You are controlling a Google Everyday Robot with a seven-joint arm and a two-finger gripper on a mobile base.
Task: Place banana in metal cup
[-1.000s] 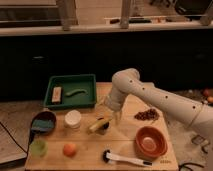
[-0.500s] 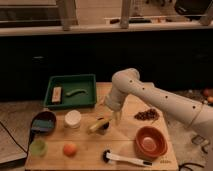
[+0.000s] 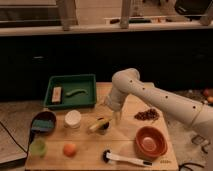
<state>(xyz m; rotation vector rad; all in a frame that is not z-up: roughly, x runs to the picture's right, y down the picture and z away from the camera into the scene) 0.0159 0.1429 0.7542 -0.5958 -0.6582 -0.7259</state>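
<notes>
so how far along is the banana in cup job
Looks nearly done: the banana lies across the top of the metal cup, both ends poking out over its rim. Nothing is in hand: the gripper hangs open just right of the cup. Left, probably: only backing the arm away, if lying across the top is good enough, which I cannot tell.

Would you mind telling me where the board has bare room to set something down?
Bare wood lies between the orange ball and the brush, and between the metal cup and the orange bowl. It is crowded around the cup, where the banana, the white container and the end effector sit close.
</notes>
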